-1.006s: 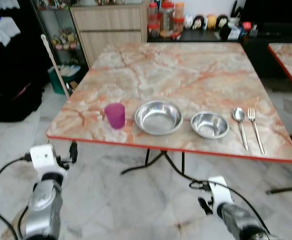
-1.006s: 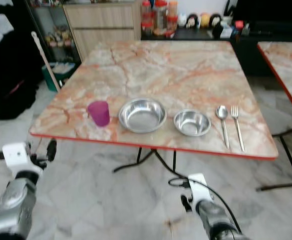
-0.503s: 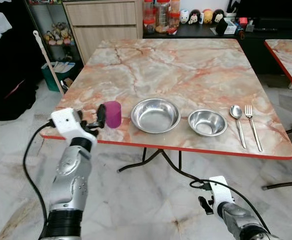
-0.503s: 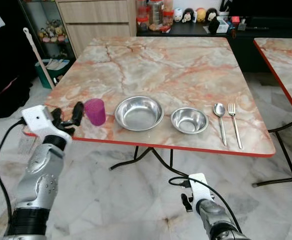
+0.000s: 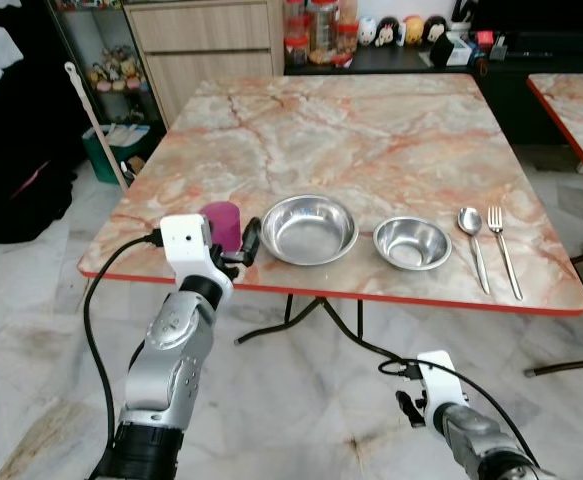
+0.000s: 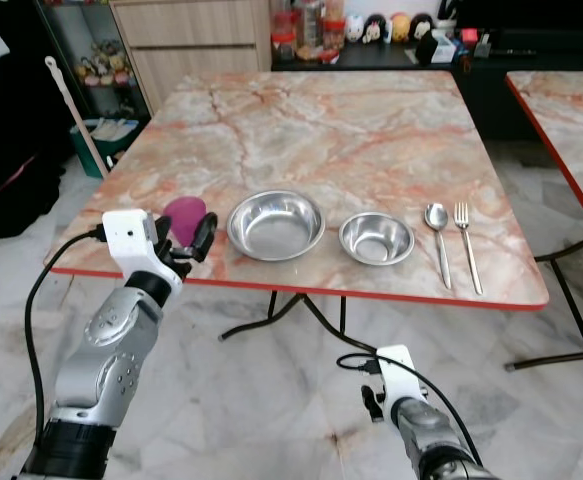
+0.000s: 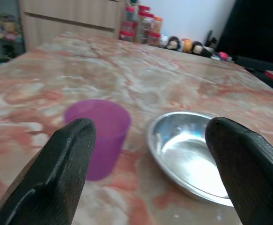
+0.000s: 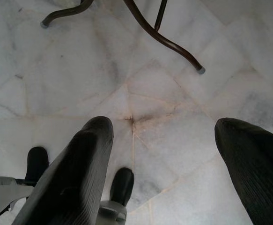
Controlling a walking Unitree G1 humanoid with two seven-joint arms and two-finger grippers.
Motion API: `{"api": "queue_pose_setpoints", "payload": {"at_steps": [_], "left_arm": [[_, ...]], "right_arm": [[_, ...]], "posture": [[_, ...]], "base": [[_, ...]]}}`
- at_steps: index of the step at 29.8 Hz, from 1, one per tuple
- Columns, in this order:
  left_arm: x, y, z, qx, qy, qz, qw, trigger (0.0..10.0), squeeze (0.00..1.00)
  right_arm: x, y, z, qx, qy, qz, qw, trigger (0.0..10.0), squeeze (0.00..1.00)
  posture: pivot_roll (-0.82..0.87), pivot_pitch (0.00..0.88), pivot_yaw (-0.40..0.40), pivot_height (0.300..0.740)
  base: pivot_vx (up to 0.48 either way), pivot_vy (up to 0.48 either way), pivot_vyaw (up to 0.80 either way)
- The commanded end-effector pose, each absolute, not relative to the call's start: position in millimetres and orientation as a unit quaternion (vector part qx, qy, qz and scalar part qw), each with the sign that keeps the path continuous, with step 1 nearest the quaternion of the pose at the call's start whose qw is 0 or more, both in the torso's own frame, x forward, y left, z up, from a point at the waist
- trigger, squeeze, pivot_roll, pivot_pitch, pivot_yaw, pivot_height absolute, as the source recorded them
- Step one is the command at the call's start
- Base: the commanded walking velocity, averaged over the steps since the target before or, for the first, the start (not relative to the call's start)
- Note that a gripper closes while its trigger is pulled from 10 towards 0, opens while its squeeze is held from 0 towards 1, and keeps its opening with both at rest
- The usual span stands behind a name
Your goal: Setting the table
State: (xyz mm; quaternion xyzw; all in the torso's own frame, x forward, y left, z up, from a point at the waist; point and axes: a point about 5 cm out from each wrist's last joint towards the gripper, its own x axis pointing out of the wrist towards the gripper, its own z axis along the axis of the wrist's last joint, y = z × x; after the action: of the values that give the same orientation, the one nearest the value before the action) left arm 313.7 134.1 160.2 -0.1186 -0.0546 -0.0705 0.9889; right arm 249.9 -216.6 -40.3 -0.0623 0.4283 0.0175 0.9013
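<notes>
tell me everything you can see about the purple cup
The purple cup is a small translucent plastic tumbler, slightly tapered, standing upright and apparently empty near the front left edge of the marble-pattern table. The large steel bowl sits just beside it, apart. The left gripper hovers before it, jaws open, not touching.

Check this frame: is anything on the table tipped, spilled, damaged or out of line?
Nothing stands out. The purple cup stands upright beside the large steel bowl, then the small steel bowl, spoon and fork, in a row. The open left gripper is near the cup.
</notes>
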Motion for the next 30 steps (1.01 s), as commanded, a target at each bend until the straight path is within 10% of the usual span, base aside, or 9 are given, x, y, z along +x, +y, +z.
{"api": "queue_pose_setpoints", "payload": {"at_steps": [1,30], "left_arm": [[316.5,138.0,165.8,-0.116,-0.065,-0.062,0.989,10.0,0.00],[325.1,139.0,168.7,-0.081,-0.076,-0.067,0.992,10.0,0.00]], "right_arm": [[251.4,-215.3,-39.4,-0.055,0.422,0.015,0.905,10.0,0.00],[251.2,-218.3,-38.8,-0.062,0.421,0.015,0.905,10.0,0.00]], "posture": [[-0.03,0.033,0.061,0.740],[-0.03,0.040,0.049,0.740]], "base": [[0.000,0.000,0.00],[0.000,0.000,-0.10]]}}
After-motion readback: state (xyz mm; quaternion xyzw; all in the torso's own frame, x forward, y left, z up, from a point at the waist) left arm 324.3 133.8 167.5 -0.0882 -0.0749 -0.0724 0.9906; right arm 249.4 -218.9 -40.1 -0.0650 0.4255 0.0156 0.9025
